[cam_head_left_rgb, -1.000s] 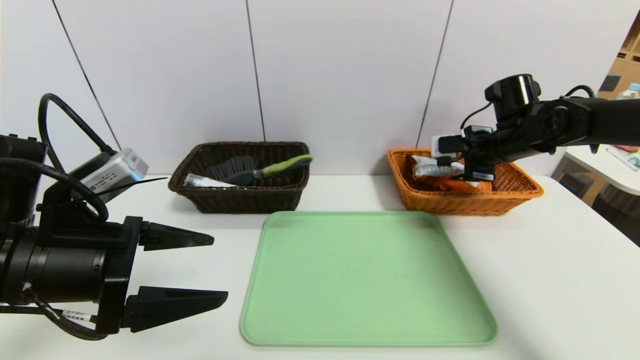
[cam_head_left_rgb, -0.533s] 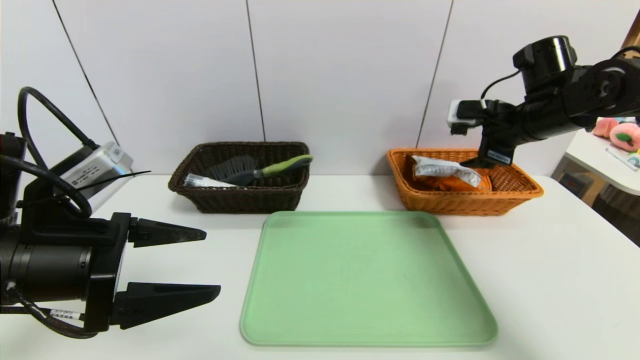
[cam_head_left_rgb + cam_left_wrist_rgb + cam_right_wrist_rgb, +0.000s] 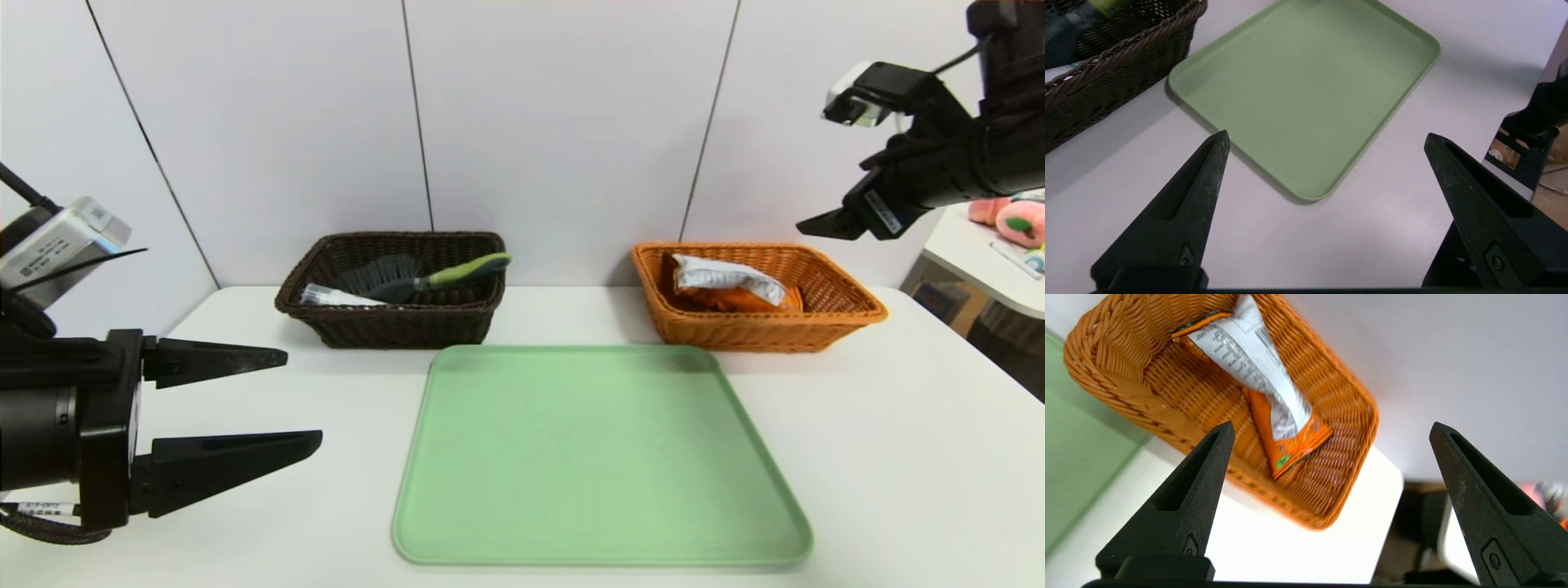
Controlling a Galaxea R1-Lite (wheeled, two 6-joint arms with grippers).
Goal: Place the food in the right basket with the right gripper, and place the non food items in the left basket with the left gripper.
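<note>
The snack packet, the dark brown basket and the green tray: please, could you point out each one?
Snack packet (image 3: 1286, 400): right wrist view, on its white label panel.
Dark brown basket (image 3: 406, 327): head view, front wall.
Green tray (image 3: 600, 457): head view, bare flat middle.

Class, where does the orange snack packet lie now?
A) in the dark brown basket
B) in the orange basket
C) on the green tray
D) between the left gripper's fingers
B: the snack packet lies inside the woven walls of the orange basket.
</note>
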